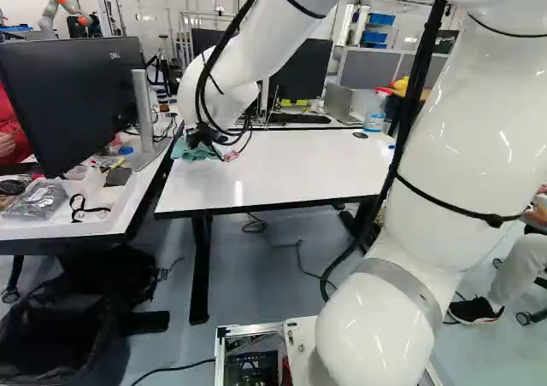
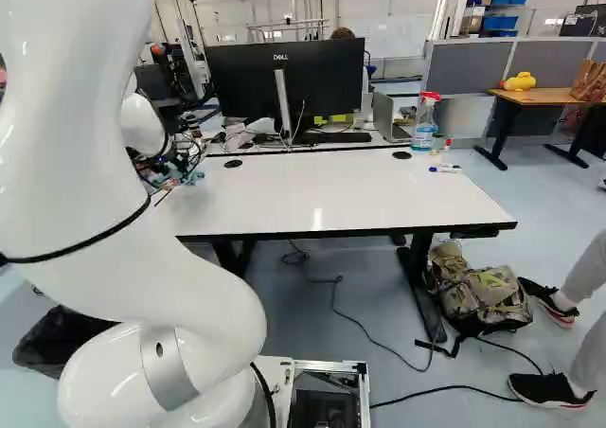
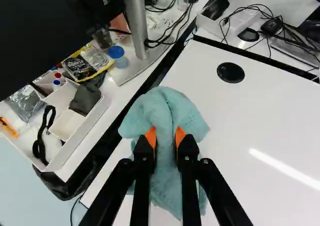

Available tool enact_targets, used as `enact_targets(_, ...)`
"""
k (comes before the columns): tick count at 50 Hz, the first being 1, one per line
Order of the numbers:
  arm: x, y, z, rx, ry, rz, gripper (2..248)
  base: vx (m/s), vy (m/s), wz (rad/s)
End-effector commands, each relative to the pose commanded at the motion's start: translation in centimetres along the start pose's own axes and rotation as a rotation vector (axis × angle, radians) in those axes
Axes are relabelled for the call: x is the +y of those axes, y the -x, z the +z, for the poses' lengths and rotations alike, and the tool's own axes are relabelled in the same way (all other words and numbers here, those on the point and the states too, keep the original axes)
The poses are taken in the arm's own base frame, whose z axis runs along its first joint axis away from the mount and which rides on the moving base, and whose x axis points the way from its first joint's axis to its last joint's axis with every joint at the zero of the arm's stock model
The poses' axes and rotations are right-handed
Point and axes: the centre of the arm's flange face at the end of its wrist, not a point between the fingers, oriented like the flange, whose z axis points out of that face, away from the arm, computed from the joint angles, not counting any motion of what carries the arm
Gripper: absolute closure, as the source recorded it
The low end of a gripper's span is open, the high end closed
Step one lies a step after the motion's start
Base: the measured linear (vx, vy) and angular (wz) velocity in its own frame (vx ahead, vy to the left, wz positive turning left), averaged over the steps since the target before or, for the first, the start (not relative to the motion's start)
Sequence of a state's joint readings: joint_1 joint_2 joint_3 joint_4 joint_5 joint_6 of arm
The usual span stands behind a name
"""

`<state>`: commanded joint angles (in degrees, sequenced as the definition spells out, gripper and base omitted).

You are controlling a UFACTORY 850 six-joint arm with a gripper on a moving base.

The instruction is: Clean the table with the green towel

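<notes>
Teal towel (image 3: 192, 117) hangs bunched in the clamp of the gripper's (image 1: 203, 137) two fingers, at one end of a white table (image 1: 282, 177). To the gripper's left, on the neighbouring desk (image 3: 134, 72), a white tray (image 3: 68, 153) holds a dark cloth (image 3: 86, 97), a black strap (image 3: 36, 147) and a silver packet (image 3: 25, 102). Nearer the monitor (image 3: 40, 31), partly cut off, stands a blue-lidded jar (image 3: 116, 55). Well to the gripper's right, a spray bottle (image 2: 424, 120) contains blue liquid. The towel's underside is hidden; it hangs clear above the tabletop.
</notes>
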<state>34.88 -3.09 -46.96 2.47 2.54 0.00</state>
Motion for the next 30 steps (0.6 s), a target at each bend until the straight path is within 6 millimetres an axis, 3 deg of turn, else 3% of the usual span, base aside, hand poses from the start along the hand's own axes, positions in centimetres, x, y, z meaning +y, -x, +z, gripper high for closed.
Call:
enact_targets(18, -2.5, 0.7, -0.7, -0.002, -0.038, -0.036, 189, 0.0, 0.0, 0.0)
enact_targets(30, -2.5, 0.8, -0.7, -0.002, -0.039, -0.037, 189, 0.0, 0.0, 0.0)
